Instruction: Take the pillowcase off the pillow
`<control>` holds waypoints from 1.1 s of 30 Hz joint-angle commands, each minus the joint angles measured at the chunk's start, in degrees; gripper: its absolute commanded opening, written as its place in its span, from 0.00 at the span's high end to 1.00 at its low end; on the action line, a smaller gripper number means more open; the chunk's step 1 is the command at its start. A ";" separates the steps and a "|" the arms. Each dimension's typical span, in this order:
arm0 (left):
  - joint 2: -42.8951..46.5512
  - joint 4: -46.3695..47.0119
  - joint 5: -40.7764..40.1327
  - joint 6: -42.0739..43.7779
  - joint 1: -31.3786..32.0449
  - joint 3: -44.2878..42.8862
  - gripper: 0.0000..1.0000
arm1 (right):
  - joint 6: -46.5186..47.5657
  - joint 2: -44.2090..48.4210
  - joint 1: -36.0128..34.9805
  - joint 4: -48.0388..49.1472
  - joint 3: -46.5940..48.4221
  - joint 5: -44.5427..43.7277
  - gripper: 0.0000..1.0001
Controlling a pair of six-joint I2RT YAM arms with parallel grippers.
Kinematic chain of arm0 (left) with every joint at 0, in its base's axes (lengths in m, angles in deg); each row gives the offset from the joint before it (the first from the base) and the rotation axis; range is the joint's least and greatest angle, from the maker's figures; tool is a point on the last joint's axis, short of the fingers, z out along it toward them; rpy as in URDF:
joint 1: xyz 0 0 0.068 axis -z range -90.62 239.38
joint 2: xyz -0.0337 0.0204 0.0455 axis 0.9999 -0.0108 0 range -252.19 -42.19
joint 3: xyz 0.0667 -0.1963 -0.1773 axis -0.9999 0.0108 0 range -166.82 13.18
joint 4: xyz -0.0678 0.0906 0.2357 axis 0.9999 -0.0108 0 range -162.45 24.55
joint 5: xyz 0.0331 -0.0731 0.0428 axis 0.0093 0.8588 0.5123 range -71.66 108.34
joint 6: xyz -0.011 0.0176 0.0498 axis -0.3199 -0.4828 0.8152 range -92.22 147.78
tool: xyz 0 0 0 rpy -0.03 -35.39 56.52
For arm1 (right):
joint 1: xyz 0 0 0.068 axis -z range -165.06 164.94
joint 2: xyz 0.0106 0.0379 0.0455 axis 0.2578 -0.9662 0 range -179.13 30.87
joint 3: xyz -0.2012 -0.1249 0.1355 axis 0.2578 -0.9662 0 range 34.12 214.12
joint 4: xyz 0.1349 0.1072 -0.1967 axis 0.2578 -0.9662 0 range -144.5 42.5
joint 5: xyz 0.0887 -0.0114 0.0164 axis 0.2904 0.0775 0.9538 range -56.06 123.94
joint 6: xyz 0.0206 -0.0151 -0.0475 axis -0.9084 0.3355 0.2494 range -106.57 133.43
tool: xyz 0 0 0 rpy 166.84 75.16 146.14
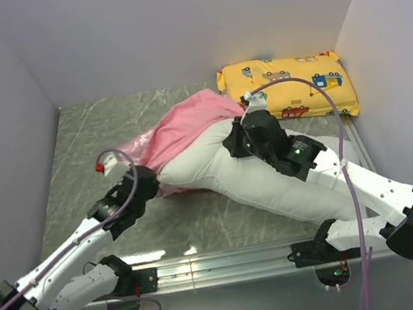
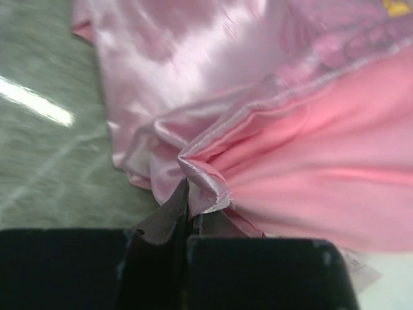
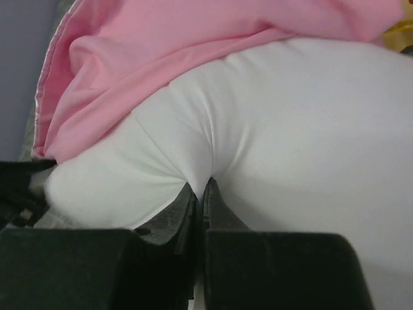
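Observation:
The white pillow (image 1: 229, 171) lies diagonally across the table, its far-left end still inside the shiny pink pillowcase (image 1: 182, 127). At the case's near-left edge, my left gripper (image 1: 142, 182) is shut on a pinched fold of the satin hem (image 2: 205, 184). My right gripper (image 1: 237, 141) presses into the top of the pillow's bare middle and is shut on a tuck of its white fabric (image 3: 206, 171). In the right wrist view the pink pillowcase (image 3: 161, 58) bunches just beyond that pinch.
A yellow cartoon-vehicle pillow (image 1: 290, 87) lies at the back right, touching the side wall. Grey walls close in the marbled tabletop (image 1: 85, 154) on three sides. A metal rail (image 1: 231, 261) runs along the near edge between the arm bases.

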 commanded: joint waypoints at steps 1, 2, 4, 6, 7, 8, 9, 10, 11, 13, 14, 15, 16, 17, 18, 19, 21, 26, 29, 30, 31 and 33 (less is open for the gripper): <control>4.09 -2.49 -0.47 4.88 -9.72 6.13 0.99 | 1.79 6.15 3.33 2.28 4.55 -4.88 1.00; 4.53 -1.69 0.41 5.58 -13.49 6.76 0.99 | 1.79 6.42 3.42 2.37 4.02 -4.36 1.00; 4.71 -0.29 2.35 6.81 -16.85 7.03 0.99 | 2.05 7.38 3.60 2.11 3.58 -2.61 1.00; 3.93 1.64 5.14 8.39 -21.42 6.94 1.00 | 2.23 8.00 3.60 2.11 2.97 -1.02 1.00; 3.57 2.96 6.99 9.18 -22.91 6.68 1.00 | 3.19 8.53 3.69 3.15 2.53 2.21 1.00; 3.05 5.41 8.57 9.80 -24.84 6.50 1.00 | 3.37 8.62 3.60 3.42 2.09 4.24 1.00; 1.91 5.87 9.46 10.67 -25.12 5.20 1.00 | 3.90 8.62 3.60 3.60 2.08 6.44 1.00; 1.29 6.13 9.73 11.03 -25.13 4.31 0.99 | 5.47 8.27 3.60 4.04 2.52 11.33 1.00; 0.68 5.96 9.30 11.30 -25.13 3.61 1.00 | 5.92 8.35 3.69 4.30 2.70 13.64 1.00; -0.91 5.35 7.28 11.91 -26.17 1.41 0.99 | 7.41 8.88 3.60 4.48 4.36 18.73 1.00; -1.61 5.52 7.45 12.26 -26.88 0.88 1.00 | 7.68 9.32 3.60 4.57 4.89 23.72 1.00; -3.09 6.91 7.80 12.53 -27.75 0.44 1.00 | 7.77 9.84 3.69 5.00 5.51 26.73 1.00; -3.98 7.62 9.19 12.44 -29.59 0.26 0.99 | 7.94 10.72 3.69 5.44 7.08 28.94 1.00; -5.21 8.50 10.51 12.27 -30.65 0.09 1.00 | 8.03 11.16 3.69 5.36 8.05 30.96 1.00; -7.65 9.64 11.74 11.83 -31.71 -0.52 1.00 | 7.94 11.52 3.60 5.10 9.02 34.11 1.00; -8.98 10.35 12.71 11.48 -32.41 -0.79 1.00 | 8.20 12.39 3.69 4.05 9.90 35.01 1.00; -12.49 11.49 15.08 10.51 -34.00 -1.67 1.00 | 8.47 13.71 3.60 3.17 11.75 37.47 1.00; -16.55 14.83 18.51 10.15 -34.44 -1.59 1.00 | 9.18 20.30 3.77 1.14 12.28 36.18 1.00; -14.37 19.56 22.99 10.77 -34.18 3.06 1.00 | 9.26 23.64 3.69 1.58 12.19 29.77 1.00; -12.62 20.11 24.22 11.38 -34.09 5.42 0.99 | 9.35 23.73 3.77 1.67 12.54 28.18 1.00; -11.64 20.89 24.67 11.56 -33.57 6.58 1.00 | 9.35 23.39 3.78 1.67 13.50 25.21 1.00; -8.74 21.34 26.86 13.05 -32.87 9.13 0.99 | 9.44 21.55 3.69 2.45 14.47 23.17 1.00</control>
